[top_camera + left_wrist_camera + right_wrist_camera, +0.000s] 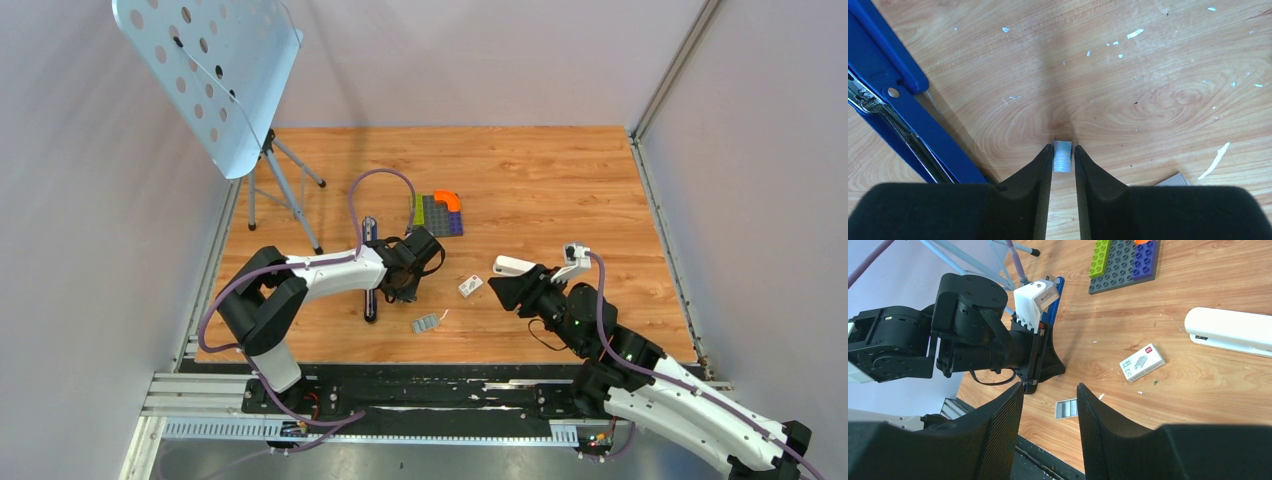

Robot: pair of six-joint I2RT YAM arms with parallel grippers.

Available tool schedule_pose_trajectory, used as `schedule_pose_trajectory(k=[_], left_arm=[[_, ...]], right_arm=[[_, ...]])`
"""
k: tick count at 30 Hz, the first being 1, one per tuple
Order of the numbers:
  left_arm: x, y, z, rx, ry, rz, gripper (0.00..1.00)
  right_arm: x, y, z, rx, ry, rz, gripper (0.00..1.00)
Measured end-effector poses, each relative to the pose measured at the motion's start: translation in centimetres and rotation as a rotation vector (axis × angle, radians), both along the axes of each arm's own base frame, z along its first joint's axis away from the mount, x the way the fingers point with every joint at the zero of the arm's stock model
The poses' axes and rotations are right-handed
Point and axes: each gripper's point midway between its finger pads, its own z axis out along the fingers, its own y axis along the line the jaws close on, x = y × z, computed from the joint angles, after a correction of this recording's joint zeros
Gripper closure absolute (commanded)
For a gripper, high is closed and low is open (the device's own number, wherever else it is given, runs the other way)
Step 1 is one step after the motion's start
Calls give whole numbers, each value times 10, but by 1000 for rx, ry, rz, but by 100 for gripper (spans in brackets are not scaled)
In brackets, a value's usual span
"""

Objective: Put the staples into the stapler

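The left gripper [1064, 152] is closing on a small strip of staples [1062, 159] between narrow jaws, low over the counter [1148, 75] and just beside the opened blue stapler [898, 115]. The right gripper [1050, 390] is hovering half open, holding nothing.

Bench [1148, 90]: orange-brown wood grain, flecked with white specks. Left hand [1063, 156]: fingers coloured black. Between them is a staple strip [1062, 159], seen as shiny silver-grey. Stapler [885, 55], left of that hand: deep blue, with silver metal and spring shown inside. Right hand [1049, 386]: black, inner pads [1003, 430] patterned with fine mesh. Second strip [1066, 408], framed between its fingers: grey, lined with ridges. Staple box [1142, 362], right of that hand: white, printed in grey, marked with red. Plastic bar [1230, 330], further right: plain white. Block plate [1120, 265], ahead: dark grey studs, topped with green, blue-purple and orange blocks.
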Motion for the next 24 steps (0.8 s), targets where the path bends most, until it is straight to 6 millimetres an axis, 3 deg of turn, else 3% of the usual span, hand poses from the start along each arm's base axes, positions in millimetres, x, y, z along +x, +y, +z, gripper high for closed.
schedule_pose_trajectory(k=[7,14,19,24], left_arm=[[1,2,0,10,-8,2,81],[2,3,1,16,-12,4,82],[3,6,11,13,-33,10,83],[5,13,33,9,-74,21,83]], right_arm=[[0,0,-1,-5,3,0,48],[0,0,-2,-8,7,1,28],[0,1,-7,-20,17,4,2],[-1,0,-12,-36,29,4,0]])
